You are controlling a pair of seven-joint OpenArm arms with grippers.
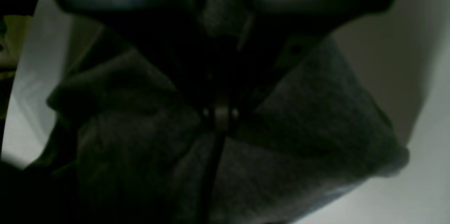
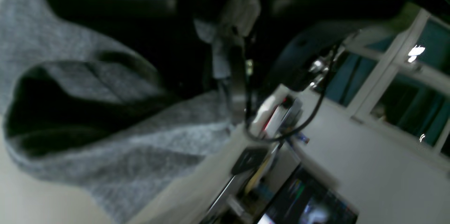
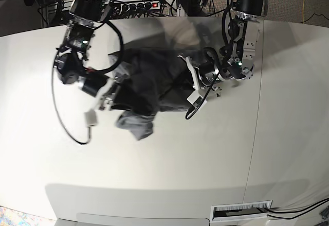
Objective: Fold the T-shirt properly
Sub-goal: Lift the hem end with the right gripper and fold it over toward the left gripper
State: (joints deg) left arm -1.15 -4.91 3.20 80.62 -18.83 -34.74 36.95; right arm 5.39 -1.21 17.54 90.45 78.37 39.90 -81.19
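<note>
Heather-grey knit fabric is filling the middle of the base view: the T-shirt is bunched and creased, partly lifted off the pale table, in the upper centre of the frame, with a loose tail of cloth drooping toward the lower left. No print is showing on it, and its folds are casting dark shadows.

At the left of the base view the right gripper is moving, holding the shirt's left edge raised. In the right wrist view its fingers are pinching a strip of the grey fabric, which is spreading away to the lower left of that frame with a dark open fold in it.

At the right of the base view the left gripper is pressing against the shirt's right edge. In the left wrist view, dim and blurred, the shirt is gathering in folds that are converging on the dark fingers at the frame's centre, so they appear to be clamping the cloth too.

A black cable is looping over the table at the left.
</note>
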